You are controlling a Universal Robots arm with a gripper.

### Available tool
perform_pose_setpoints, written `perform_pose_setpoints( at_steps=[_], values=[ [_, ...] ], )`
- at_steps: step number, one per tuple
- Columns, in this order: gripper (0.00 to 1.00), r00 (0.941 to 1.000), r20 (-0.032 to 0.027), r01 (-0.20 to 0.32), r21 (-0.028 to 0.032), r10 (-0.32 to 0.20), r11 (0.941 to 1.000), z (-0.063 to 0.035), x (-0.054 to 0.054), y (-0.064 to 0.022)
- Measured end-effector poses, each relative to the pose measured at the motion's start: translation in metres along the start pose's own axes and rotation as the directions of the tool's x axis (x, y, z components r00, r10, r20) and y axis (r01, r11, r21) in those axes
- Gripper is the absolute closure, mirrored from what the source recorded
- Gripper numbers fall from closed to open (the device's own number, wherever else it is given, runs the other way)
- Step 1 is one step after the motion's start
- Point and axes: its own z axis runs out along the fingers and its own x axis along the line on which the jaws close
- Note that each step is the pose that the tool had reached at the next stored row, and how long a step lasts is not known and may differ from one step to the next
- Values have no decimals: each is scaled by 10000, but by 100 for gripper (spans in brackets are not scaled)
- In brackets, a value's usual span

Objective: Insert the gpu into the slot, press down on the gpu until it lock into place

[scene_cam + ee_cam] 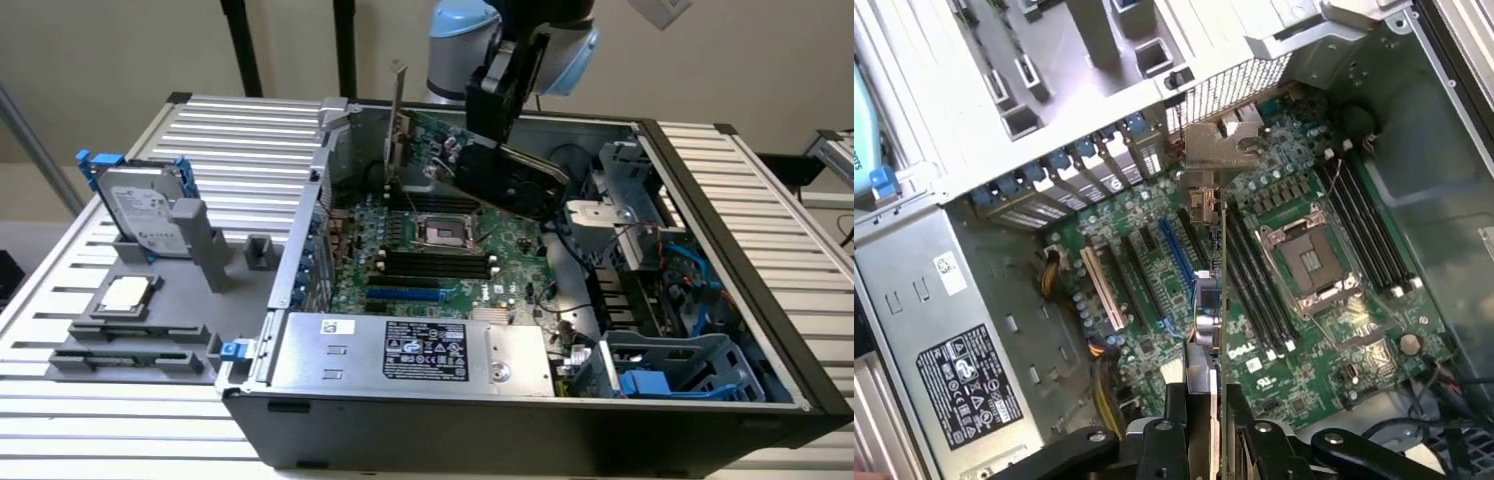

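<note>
Grip: the gripper (489,130) clamps the gpu (514,180), fingers closed partway onto the card.
Gpu: aloft, tilted, upper centre of the exterior view, over the motherboard (507,250).
Slot: blue slot (404,296), lower centre, empty, well apart from the card.
Care: seating likely wants the card levelled, edge parallel above the slot.

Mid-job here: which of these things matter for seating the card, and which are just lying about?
In the job: graphics card, held tilted above the motherboard by the gripper; blue slot, empty.
Lying about: hard drive and processor chip, outside the case; power supply; black memory slots.
</note>
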Motion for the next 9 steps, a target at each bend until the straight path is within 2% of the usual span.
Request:
perform_pose_setpoints(
  at_steps=[5,9],
  values=[
    [74,9959,-33,903,40,-902,9959,15,0,-1],
    [74,9868,-52,1622,83,-1621,9867,31,-1,-2]
  ],
)
